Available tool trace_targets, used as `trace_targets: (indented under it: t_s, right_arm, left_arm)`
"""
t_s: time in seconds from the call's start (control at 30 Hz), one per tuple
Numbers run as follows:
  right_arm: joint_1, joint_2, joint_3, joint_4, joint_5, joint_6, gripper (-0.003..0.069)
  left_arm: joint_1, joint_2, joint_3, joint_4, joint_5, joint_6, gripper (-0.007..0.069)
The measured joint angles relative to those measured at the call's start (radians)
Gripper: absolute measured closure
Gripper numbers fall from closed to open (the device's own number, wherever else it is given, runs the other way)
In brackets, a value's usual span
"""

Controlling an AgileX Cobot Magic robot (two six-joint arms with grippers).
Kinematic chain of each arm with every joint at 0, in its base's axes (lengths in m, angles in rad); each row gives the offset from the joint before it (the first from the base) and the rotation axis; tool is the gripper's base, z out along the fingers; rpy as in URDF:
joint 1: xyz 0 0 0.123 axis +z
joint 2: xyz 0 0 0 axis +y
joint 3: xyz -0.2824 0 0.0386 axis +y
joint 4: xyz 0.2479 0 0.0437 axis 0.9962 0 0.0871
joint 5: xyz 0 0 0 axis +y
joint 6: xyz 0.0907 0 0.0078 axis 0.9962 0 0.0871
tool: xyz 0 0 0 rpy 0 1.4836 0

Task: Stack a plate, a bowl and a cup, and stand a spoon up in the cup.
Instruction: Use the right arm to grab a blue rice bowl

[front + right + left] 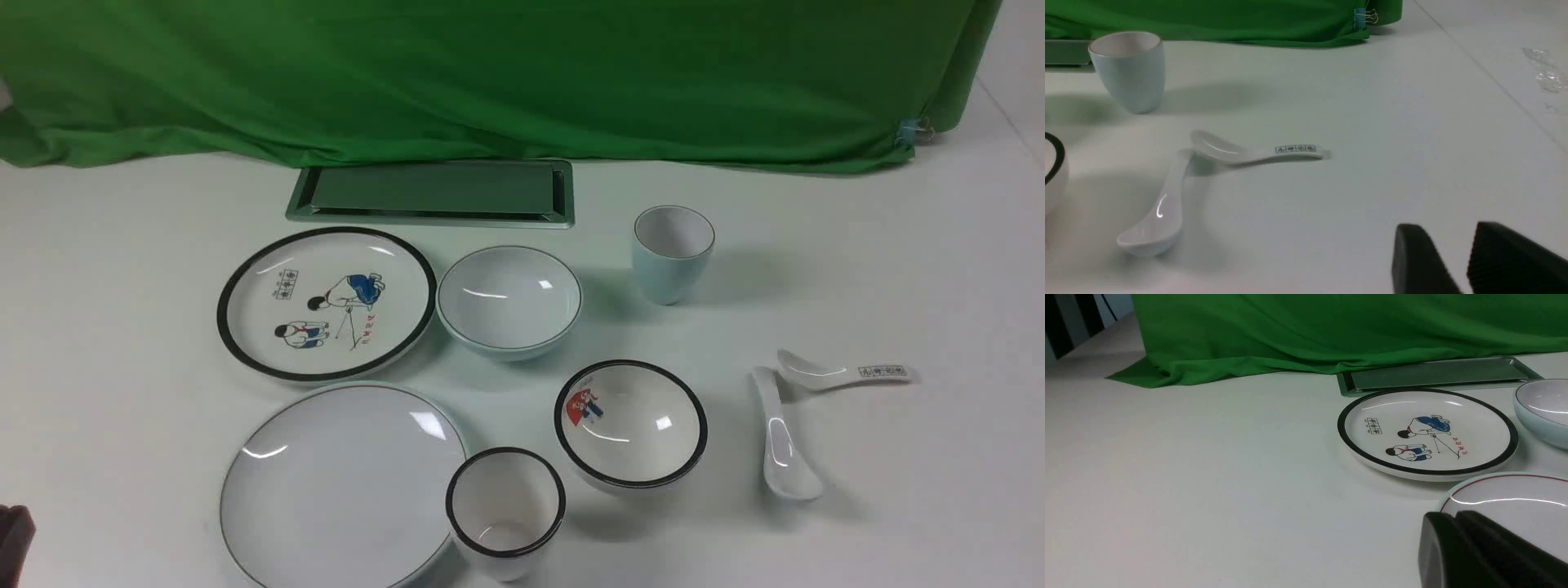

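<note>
Left hand: shows in the left wrist view and at the front view's near-left corner, well above the surface beside the rim of the plate. Black fingers pressed together, clenched on nothing.

Near left: the plate lies flat with nothing on it. Just behind it is the cartoon plate, thick black rim; the left wrist view shows a sliver of surface between the two. Black-rimmed cup stands upright at the plate's near-right edge; cannot tell if they touch.

Centre: the bowl is upright and empty, just right of the cartoon plate, in front of the metal panel at the foot of the green cloth. Black-rimmed bowl sits nearer and further right, upright, red-blue figure inside.

Right of centre: the cup is upright and empty, standing alone toward the back.

Right: the spoon lies hollow up, scoop end toward the robot. Its handle tip meets the scoop of the marked spoon, which lies crosswise with its handle pointing right.

Right hand: fingers slightly parted, released, nothing between them, over bare surface right of the spoons.
</note>
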Motion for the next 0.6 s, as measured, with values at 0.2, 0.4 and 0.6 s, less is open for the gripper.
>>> trace_targets:
  t_s: [0.2,0.4,0.6]
  right_arm:
    - [0.000,0.000,0.000,0.000,0.000,0.000,0.0416]
    - [0.000,0.000,0.000,0.000,0.000,0.000,0.0416]
    - [0.000,0.000,0.000,0.000,0.000,0.000,0.0416]
  left_arm:
    - [0.000,0.000,0.000,0.014,0.000,0.000,0.0653]
    - [0.000,0.000,0.000,0.016,0.000,0.002,0.0653]
    - [0.000,0.000,0.000,0.016,0.000,0.002,0.0653]
